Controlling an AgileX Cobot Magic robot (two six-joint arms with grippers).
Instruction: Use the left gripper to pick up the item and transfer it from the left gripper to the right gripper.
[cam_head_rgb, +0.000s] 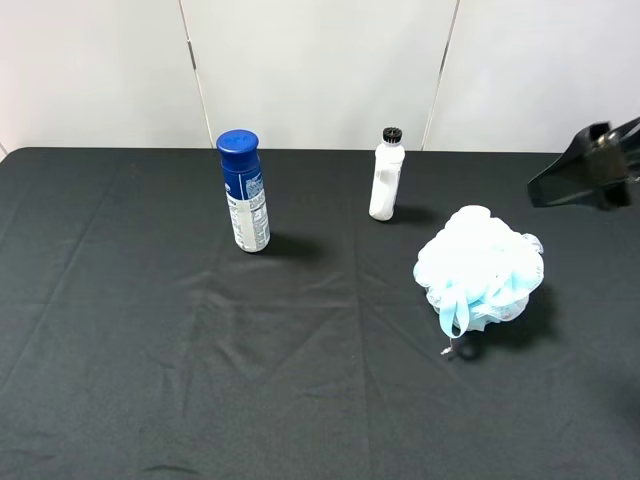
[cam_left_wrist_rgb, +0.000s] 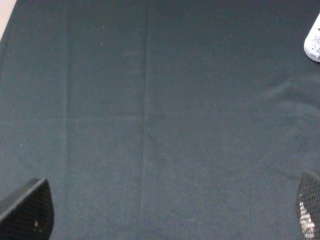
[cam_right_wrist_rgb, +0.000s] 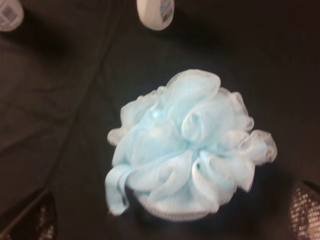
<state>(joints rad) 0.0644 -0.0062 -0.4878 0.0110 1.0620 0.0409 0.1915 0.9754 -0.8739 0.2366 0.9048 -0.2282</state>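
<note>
Fluffy blue-white bath pouf (cam_head_rgb: 480, 268) lies on black cloth, ungripped.

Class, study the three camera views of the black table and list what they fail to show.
- Left tool: absent from the high view; in the left wrist view only its fingertips show at the bottom corners.
- Right tool: cut off by the high view's right edge.
- Spray can: its label print is too small to read.
- White bottle: cut by the right wrist view's edge.
- Bath pouf: blurred there.

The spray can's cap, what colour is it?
Blue, on the spray can; clearest in the exterior high view.
</note>
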